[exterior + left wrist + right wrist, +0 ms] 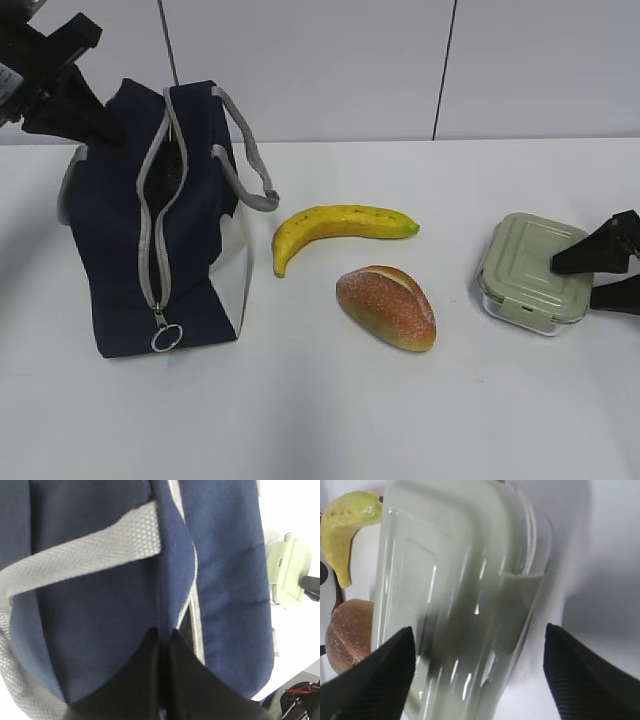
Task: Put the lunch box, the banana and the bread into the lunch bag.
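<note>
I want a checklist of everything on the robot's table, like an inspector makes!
Surface: white table, bare between things.
Lunch bag: upright at left, zipper open.
Banana: lying right of the bag.
Bread: in front of the banana, apart from it.
Lunch box: at right, lid on.
Clutter: nothing seen.
Left gripper: jaws pinched on the bag's fabric beside the opening.
Right gripper: jaws open, either side of the lunch box.
Cables: nothing seen on the table.
Surroundings: pale panelled wall behind.
</note>
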